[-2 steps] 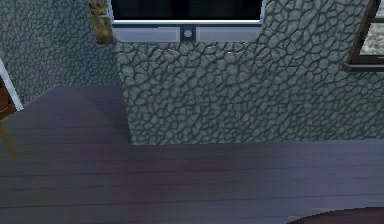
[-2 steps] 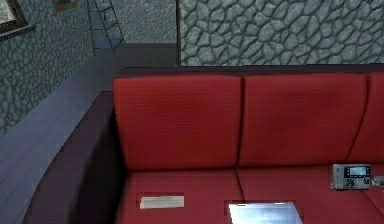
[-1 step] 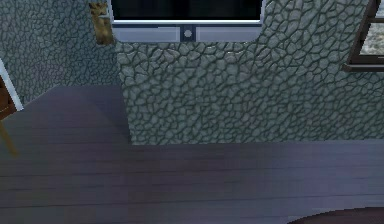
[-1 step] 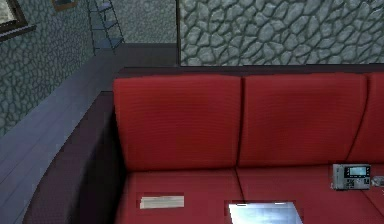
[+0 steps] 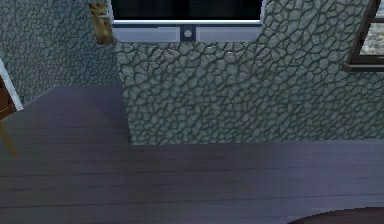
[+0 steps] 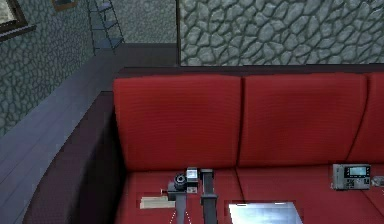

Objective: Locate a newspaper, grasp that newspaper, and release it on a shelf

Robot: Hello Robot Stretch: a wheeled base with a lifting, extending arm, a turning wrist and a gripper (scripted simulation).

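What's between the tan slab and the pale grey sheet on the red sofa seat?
In the arm side view, the dark arm bar rises between the tan slab and the pale grey sheet.

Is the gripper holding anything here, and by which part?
Cannot be told: the gripper shows against the red sofa seat, where a pale flat thing lies.
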